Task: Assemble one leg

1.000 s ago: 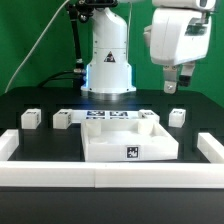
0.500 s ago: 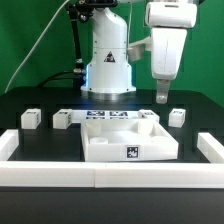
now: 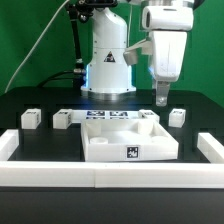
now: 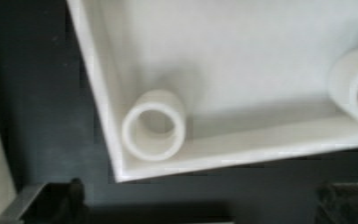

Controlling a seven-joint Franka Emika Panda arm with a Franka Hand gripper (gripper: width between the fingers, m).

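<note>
Two small white legs stand on the black table at the exterior view's left. A third leg stands at its right. The large flat white tray-like piece lies in the middle with a tag on its front. My gripper hangs above the table, over the tray's far right corner and just left of the right leg. It is open and empty. In the wrist view my gripper has dark fingertips set wide apart over black table, with the tray's corner and a round socket beyond.
The marker board lies behind the tray. Long white border walls run along the front and both sides. The robot's base stands at the back. A second socket shows at the wrist view's edge.
The gripper has swung to the exterior view's left, turned a little about its own axis, and come slightly lower. It stays open. No part has moved.
</note>
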